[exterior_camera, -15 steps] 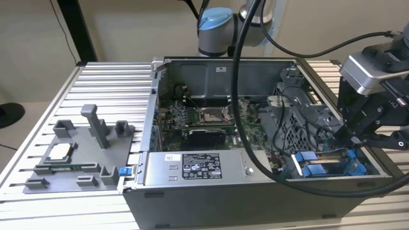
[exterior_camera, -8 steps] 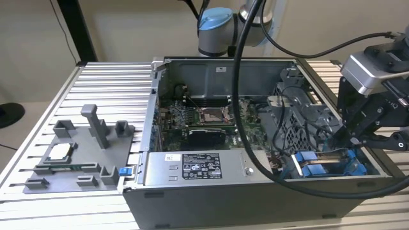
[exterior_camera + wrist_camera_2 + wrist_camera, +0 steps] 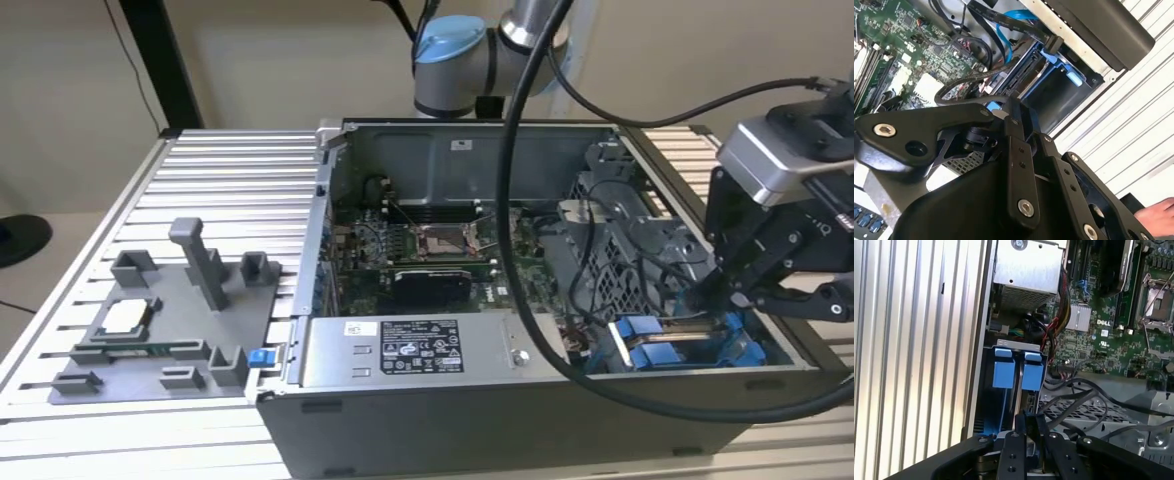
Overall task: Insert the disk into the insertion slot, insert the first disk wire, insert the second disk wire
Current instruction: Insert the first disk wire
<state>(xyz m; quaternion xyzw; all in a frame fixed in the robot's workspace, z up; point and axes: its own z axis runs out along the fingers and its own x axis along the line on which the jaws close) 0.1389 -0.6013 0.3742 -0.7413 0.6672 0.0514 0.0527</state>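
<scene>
My gripper (image 3: 721, 298) hangs low inside the open computer case, at the exterior view's right, just over the insertion slot (image 3: 687, 352). Its black fingers (image 3: 1020, 427) stand close together and look shut; I cannot make out what, if anything, is pinched between them. The slot (image 3: 986, 405) is a dark bay with two blue tabs (image 3: 1018, 374) at its end. Blue carrier plastic (image 3: 638, 332) sits in the bay, so the disk lies in the slot with its face mostly hidden. Black wires (image 3: 961, 82) and a blue wire (image 3: 1014, 17) loop beside the bay (image 3: 1054, 100), near my gripper (image 3: 1011, 114).
The silver power-supply box (image 3: 400, 348) lies along the case front. A perforated grey cage (image 3: 627, 240) and the motherboard (image 3: 427, 250) are beside the slot. The arm's thick black cable (image 3: 511, 200) crosses the case. A grey fixture plate (image 3: 147, 330) sits at the exterior view's left. A hand (image 3: 1160, 212) shows at the table edge.
</scene>
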